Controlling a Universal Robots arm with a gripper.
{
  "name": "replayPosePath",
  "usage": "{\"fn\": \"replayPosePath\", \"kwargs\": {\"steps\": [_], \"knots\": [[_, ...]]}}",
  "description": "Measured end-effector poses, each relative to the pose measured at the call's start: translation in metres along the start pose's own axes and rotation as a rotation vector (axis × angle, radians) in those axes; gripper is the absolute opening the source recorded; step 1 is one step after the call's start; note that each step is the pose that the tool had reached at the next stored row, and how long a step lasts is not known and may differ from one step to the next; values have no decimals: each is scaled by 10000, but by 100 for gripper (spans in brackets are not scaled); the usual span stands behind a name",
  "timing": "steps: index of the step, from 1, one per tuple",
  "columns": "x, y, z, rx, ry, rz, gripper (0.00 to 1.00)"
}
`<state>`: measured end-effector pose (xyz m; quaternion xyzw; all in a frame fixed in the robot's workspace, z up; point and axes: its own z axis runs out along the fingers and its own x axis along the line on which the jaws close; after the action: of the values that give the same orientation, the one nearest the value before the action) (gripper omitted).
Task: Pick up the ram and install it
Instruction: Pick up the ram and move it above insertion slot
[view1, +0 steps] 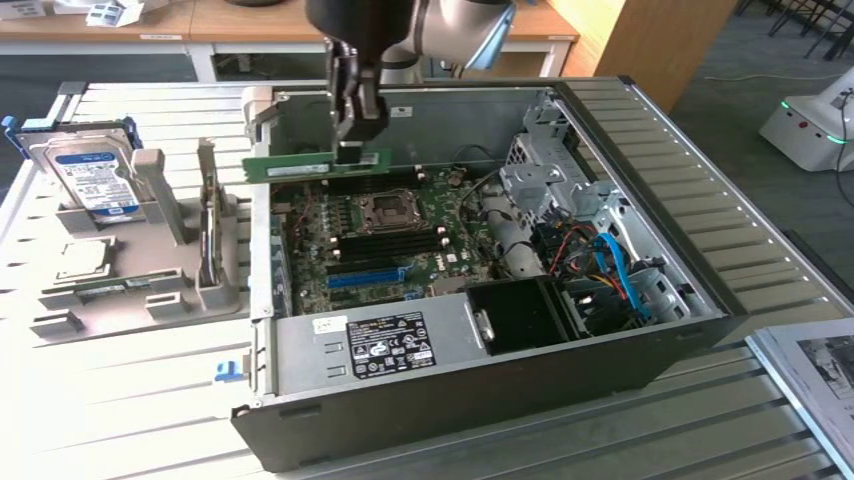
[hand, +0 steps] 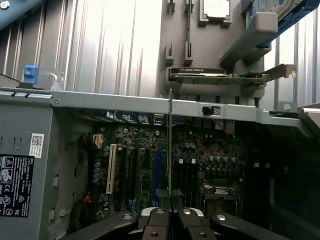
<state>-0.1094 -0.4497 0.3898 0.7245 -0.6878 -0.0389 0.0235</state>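
The tool (view1: 355, 148) is clamped narrowly on the ram (view1: 296, 166), holding it level and on edge above the motherboard (view1: 387, 245). Around them is the open computer case (view1: 441, 400), standing on the slatted surface (view1: 120, 400).

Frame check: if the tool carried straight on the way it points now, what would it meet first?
The tool, shut on the ram, points down into the open case. The ram's lower edge would likely meet the motherboard first, around the black memory slots; exact slot unclear.
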Motion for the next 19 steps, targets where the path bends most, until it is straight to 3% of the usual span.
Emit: {"fn": "replayPosePath", "kwargs": {"steps": [16, 19], "knots": [[34, -642, -58, -7, 7, -71, 12], [37, -690, -62, -7, 7, -77, 12]]}}
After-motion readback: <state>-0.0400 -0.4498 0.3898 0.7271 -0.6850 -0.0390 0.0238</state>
